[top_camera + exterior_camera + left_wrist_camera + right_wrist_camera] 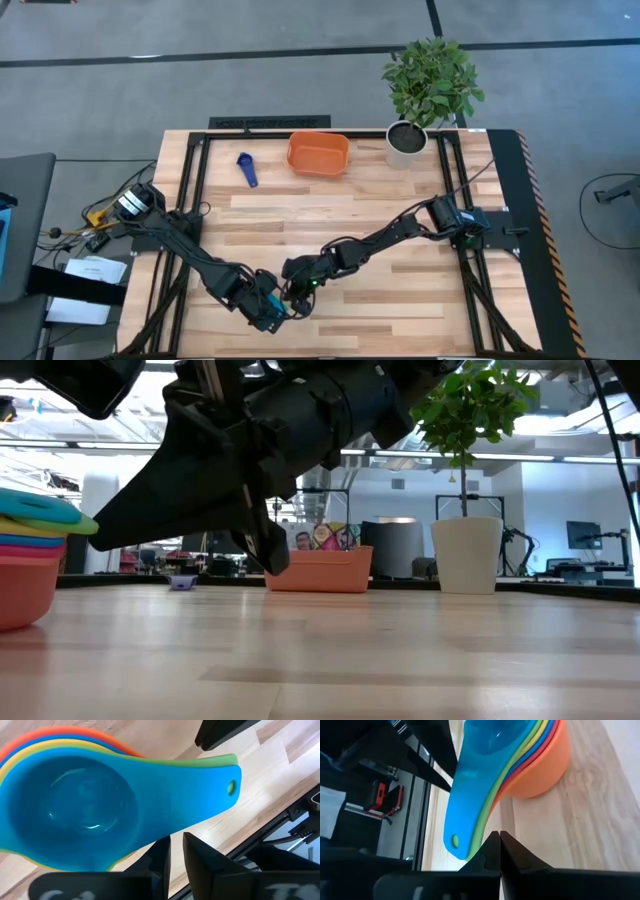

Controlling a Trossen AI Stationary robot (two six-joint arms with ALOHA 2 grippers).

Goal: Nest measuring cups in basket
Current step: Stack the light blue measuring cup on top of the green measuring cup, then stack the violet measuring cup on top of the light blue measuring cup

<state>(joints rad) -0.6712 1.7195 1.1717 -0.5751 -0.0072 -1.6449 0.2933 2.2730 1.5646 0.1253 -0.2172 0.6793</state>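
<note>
Several measuring cups sit nested in one stack (272, 310) with a light blue cup on top. The stack's base stands on the table (25, 575) near the near edge, and its handles fan out together (200, 785). My left gripper (176, 845) is shut beside the stack, by the handles. My right gripper (499, 840) is shut, with its tips at the handles' free end (465, 847). A navy cup (246, 169) lies alone near the far edge. The orange basket (318, 153) stands to its right. My left gripper's shut fingers (162, 855) come up to the side of the stack by the handles; whether they touch it I cannot tell. My right gripper's shut fingertips (492, 842) meet the edge of the green handle (481, 845) near its free end; whether they touch it I cannot tell.
A white plant pot (406, 140) with green leaves stands to the right of the basket at the far edge. Both arms cross low over the near middle of the table. Cables and boxes lie off the table's left side (95, 215).
</note>
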